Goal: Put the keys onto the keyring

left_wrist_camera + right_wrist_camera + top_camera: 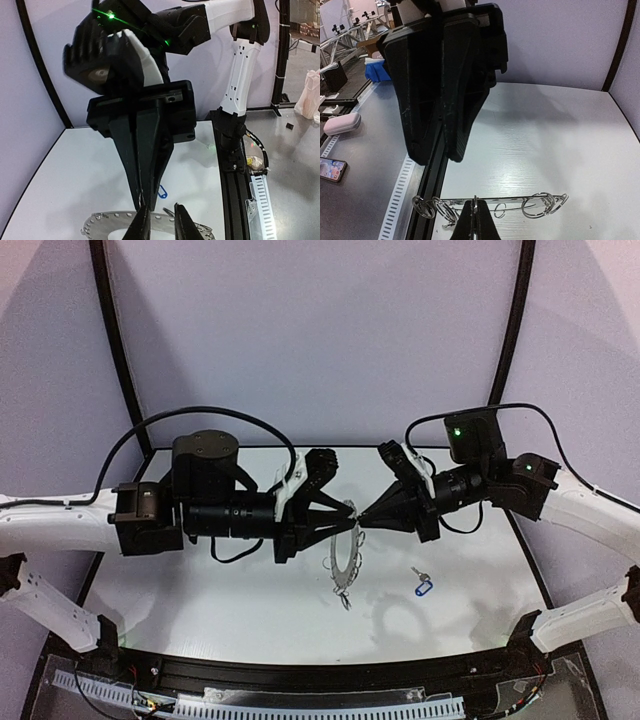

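The keyring (347,565) hangs on edge above the table's middle, a flat ring fringed with silver wire loops. My right gripper (362,520) is shut on one loop at its top; the right wrist view shows the keyring (515,201) edge-on with that gripper (477,210) pinching a loop. My left gripper (350,522) meets it tip to tip from the left. In the left wrist view, the left gripper (161,220) has its fingers narrowly apart over the keyring (107,220), a wire loop between them. The blue-tagged key (423,586) lies on the table. The black-headed key is not visible.
The white table (200,590) has a black rail along its near edge (300,675). Curved black poles rise at both back corners. Both arms reach in low from the sides and crowd the space above the table's middle.
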`<state>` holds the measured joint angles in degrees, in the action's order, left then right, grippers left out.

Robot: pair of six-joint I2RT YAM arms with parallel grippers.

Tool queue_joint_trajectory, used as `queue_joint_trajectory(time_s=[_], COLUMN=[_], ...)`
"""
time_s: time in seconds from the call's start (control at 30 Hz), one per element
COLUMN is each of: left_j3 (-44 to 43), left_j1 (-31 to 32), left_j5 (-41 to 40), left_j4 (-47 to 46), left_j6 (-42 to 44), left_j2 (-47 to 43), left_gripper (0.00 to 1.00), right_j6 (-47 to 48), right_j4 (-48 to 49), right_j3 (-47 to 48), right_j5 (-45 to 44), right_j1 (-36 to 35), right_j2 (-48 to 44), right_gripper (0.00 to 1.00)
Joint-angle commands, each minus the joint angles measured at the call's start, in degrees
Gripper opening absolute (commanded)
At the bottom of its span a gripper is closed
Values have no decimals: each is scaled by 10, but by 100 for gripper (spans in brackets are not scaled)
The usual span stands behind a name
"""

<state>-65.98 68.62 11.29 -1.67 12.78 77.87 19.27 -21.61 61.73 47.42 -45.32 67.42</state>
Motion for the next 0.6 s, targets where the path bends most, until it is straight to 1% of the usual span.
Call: queue_joint_trajectory(time_s=[0.0, 0.13, 0.4, 0.57], left_j3=[-45, -79, -98, -109], left_j1=[-2, -2, -2, -2], left_j5=[27, 17, -8, -11], left_j4=[76, 132, 191, 200], left_j6=[11, 11, 12, 14], left_j2=[21, 38, 46, 55], left_gripper=[17, 14, 13, 14], right_j6=[22, 37, 51, 63], right_j4=[-17, -24, -32, -52], right_j3=[23, 22, 22, 32], right_j5=[-7, -17, -20, -21], right_j1=[-19, -26, -31, -38], right_j2=[11, 5, -4, 7], right_gripper=[0, 0, 0, 0])
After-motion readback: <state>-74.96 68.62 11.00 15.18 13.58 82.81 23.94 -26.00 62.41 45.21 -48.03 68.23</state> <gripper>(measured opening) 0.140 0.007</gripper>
